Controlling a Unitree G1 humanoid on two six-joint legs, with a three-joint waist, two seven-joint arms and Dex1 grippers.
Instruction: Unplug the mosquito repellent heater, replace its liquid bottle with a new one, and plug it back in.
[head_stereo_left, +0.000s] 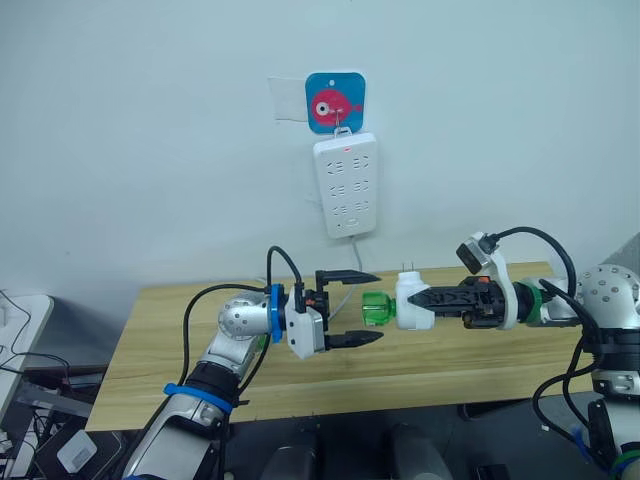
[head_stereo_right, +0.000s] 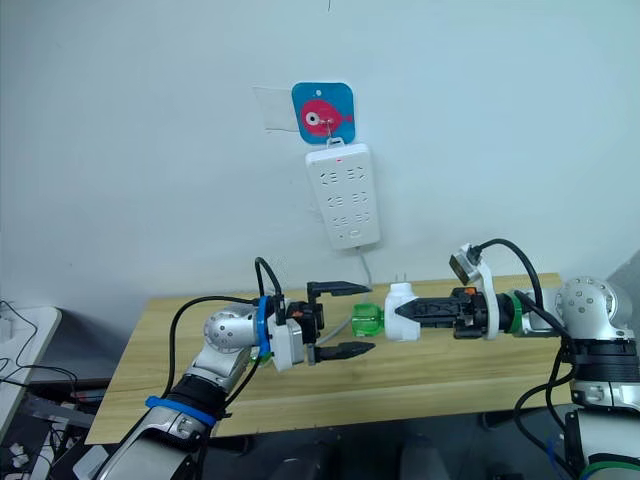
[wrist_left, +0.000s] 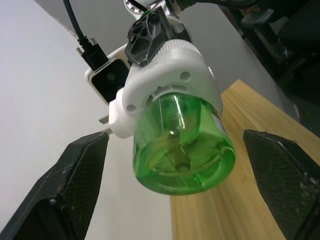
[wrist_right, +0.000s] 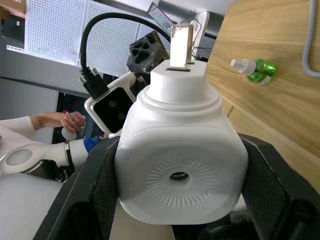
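- We see our right gripper (head_stereo_left: 420, 297) clamped on the mosquito repellent heater (head_stereo_left: 411, 300), held in the air over the wooden table (head_stereo_left: 160, 330), its two metal prongs (head_stereo_left: 407, 267) pointing toward 12 o'clock.
- The green liquid bottle (head_stereo_left: 377, 308) is still fitted in the heater, sticking out toward 9 o'clock.
- Our left gripper (head_stereo_left: 360, 306) is spread wide, one finger (head_stereo_left: 348, 276) above and one finger (head_stereo_left: 352, 340) below, the bottle's end just between the tips and not touched.
- In the right wrist view, a second green bottle (wrist_right: 254, 69) with a white cap lies on the table.
- At 11 o'clock from the heater, the white power strip (head_stereo_left: 346, 185) hangs on the wall under a blue fish hook (head_stereo_left: 335, 101).
- In the right wrist view, a person's hand (wrist_right: 70, 121) shows beyond the heater.
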